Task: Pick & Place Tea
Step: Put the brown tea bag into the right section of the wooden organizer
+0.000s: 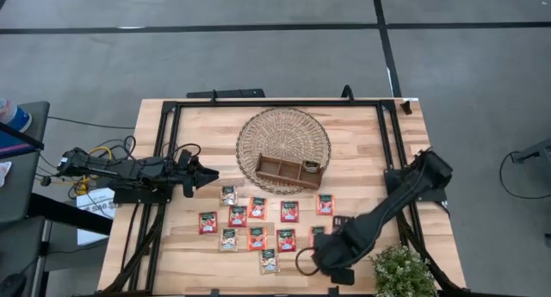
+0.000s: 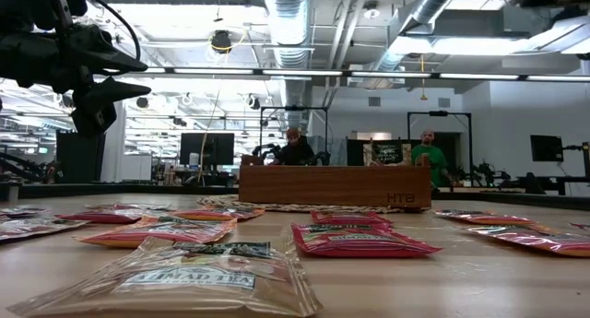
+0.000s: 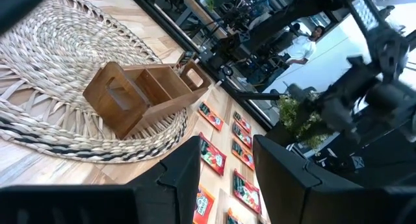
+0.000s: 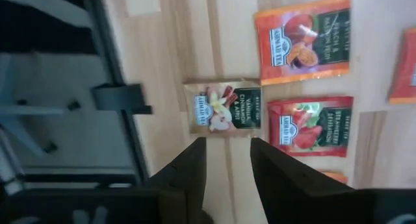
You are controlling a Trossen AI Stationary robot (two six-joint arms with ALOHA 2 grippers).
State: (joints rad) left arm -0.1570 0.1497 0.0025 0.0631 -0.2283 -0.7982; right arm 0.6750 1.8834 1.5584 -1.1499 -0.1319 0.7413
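While tea sachets dot the wooden table, both claws hang open, empty.

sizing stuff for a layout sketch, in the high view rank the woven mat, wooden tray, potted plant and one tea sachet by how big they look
1. woven mat
2. potted plant
3. wooden tray, near the plant in area, so that order is unsure
4. tea sachet, clearly smallest

Both arms are showing dark, almost black housings with chunky angular joints. The left arm is carrying yellow and black cables near its base. The right arm is looking matte, with flat black fingers.
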